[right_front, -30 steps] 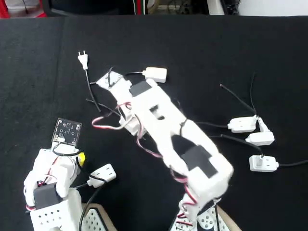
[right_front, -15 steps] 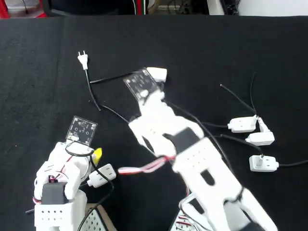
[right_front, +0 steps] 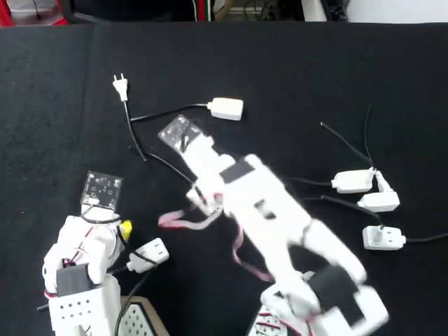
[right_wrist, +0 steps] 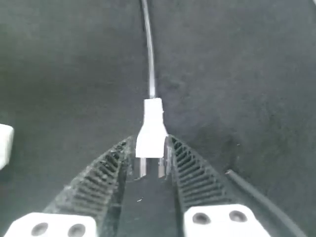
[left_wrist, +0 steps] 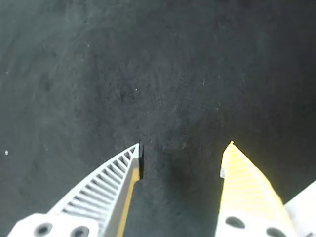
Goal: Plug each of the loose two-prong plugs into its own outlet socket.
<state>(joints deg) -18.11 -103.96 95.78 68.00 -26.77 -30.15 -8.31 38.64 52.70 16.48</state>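
"Plug (right_wrist: 150, 131) sits between the part-open jaws of our right end effector (right_wrist: 149, 144), not yet gripped, over the worktop (right_wrist: 237, 74), cord (right_wrist: 147, 44) running away from us."
"And our left end effector (left_wrist: 183, 146)?"
"Spread wide above bare worktop, holding nothing."
"What could go wrong from here?"
"Its prongs (right_wrist: 141, 168) point back towards our jaws, so we judge we cannot push it into the outlet socket (right_front: 225, 108) if we grip it like this; cord drag may also then twist it loose."

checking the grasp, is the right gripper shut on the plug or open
Slightly open: the right gripper has both jaws a little apart, not pressed against the sides of the white plug.
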